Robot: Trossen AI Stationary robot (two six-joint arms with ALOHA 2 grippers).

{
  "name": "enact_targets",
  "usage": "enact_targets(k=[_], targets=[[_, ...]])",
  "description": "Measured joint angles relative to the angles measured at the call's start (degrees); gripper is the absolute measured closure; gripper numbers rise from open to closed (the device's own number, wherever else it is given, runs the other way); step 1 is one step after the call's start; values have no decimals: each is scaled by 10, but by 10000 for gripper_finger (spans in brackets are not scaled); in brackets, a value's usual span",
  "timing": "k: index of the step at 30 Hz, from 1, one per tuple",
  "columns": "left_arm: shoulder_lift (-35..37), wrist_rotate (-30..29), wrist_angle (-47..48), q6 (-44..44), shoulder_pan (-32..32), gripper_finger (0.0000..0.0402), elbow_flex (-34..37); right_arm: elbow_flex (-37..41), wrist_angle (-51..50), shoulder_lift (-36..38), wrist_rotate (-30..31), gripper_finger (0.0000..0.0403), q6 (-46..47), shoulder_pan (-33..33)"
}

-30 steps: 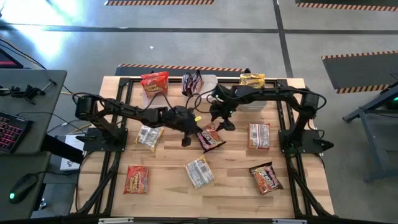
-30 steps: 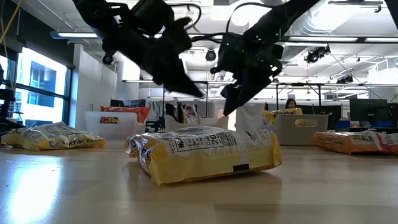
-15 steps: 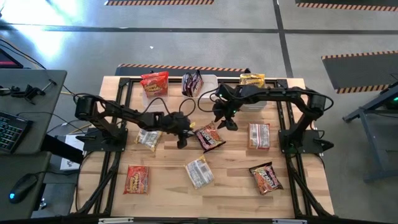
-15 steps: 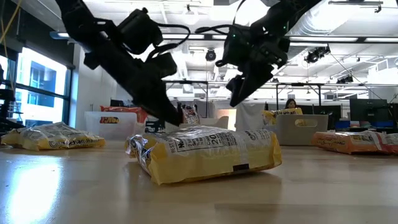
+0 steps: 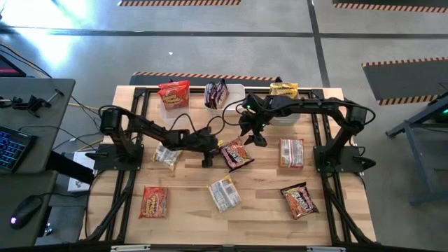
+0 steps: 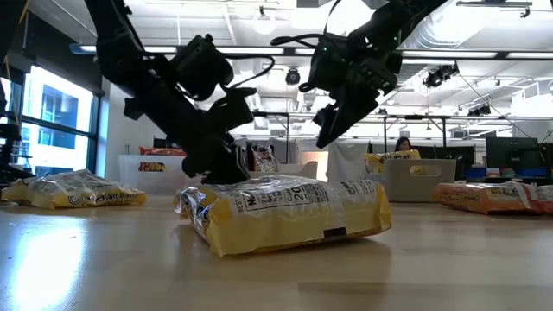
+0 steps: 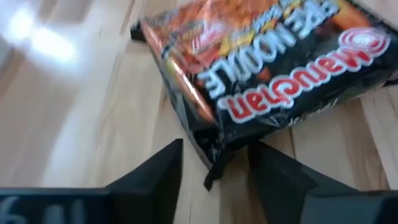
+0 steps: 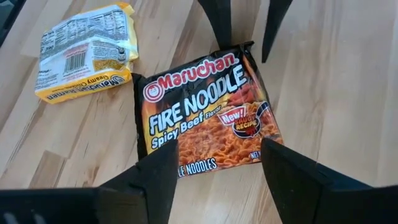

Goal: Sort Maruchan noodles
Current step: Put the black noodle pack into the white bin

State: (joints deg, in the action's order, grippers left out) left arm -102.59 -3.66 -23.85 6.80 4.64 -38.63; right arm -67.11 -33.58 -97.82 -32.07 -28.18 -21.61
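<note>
**Both grippers spread at the Fire Noodle packet**

Your left gripper is sitting low near the middle of the worktop, fingers spread, with the corner of the dark Fire Noodle packet lying between the fingertips in the left wrist view; nothing is pinching it. Whether the tips are touching the wood, you cannot tell.

Your right gripper is hanging above the same packet on its far side, fingers also apart and holding nothing. In the low view it is hovering clear of the surface.

The other Maruchan noodles are lying scattered: a yellow packet toward the left edge, another yellow packet toward the near edge, a red-orange packet toward the near left corner, a pale red packet toward the right edge, and a second dark packet toward the near right corner.

Along the far edge, three tubs are holding a red-orange pack, a dark pack and a yellow pack.
</note>
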Motion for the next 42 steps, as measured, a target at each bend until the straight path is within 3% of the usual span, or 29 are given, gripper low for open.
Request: enact_targets(k=[8, 14, 25, 31, 37, 42], targets=[[3, -6, -20, 73, 4, 389, 0, 2, 50, -6, 1, 194, 17, 5], [28, -16, -55, 141, 3, 398, -8, 2, 92, -24, 3, 189, 54, 7], [44, -17, -61, 224, -11, 401, -41, 1, 115, -52, -16, 122, 72, 6], [44, -26, -61, 224, -13, 401, -43, 1, 57, -60, -64, 121, 70, 5], [51, -31, -64, 222, -13, 401, -44, 2, 32, -64, -70, 124, 74, 5], [54, -31, -64, 218, -13, 401, -44, 2, 34, -64, -70, 161, 89, 6]])
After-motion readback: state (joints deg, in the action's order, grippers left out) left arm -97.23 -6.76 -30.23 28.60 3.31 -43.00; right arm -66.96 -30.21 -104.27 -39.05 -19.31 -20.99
